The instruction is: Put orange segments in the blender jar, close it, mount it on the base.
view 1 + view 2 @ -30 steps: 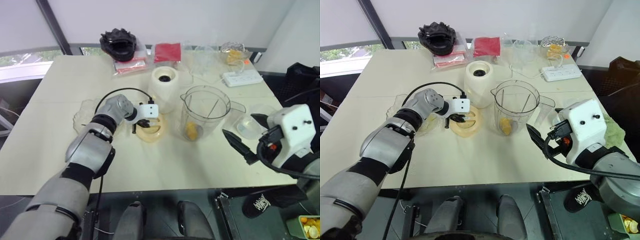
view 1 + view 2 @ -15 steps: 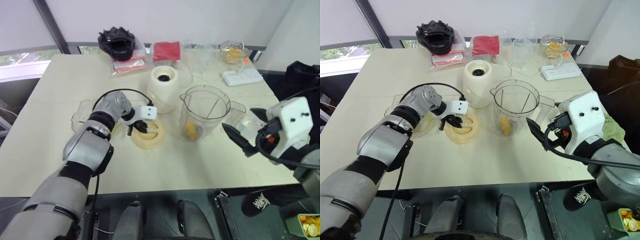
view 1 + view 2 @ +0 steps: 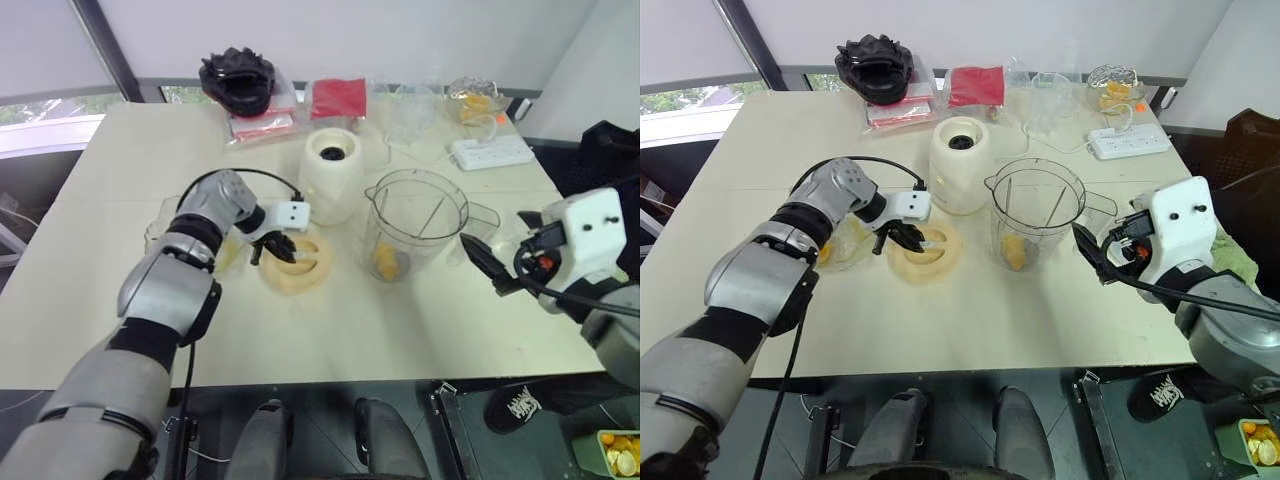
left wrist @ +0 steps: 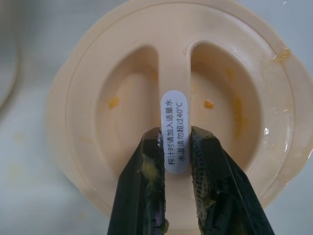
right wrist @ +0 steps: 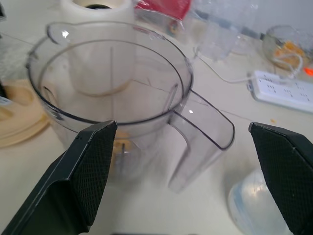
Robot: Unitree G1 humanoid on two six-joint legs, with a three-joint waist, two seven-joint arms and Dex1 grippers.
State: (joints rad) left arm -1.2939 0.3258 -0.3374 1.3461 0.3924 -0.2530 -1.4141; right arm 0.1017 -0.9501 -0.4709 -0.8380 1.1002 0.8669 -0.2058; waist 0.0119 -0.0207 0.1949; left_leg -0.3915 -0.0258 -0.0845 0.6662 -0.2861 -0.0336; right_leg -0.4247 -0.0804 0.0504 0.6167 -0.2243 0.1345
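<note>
Blender jar point(image 3: 415, 225) stands open on the table, an orange segment point(image 3: 384, 262) at its bottom, base point(image 3: 331, 176) just behind-left; its lid point(image 3: 297, 264) lies just left of it, the left gripper point(image 4: 177, 161) clamped across the lid's central grip ridge; the right gripper point(image 5: 188, 171) spreads wide, facing the jar's handle point(image 5: 201, 137), the nearer arm for steadying.

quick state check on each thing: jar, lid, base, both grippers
blender jar: upright on table, uncovered, orange segments at the bottom
lid: off the jar, beside it
base: socket bare, no jar mounted
left gripper: shut on the lid's ridge
right gripper: open, facing the jar's handle
</note>
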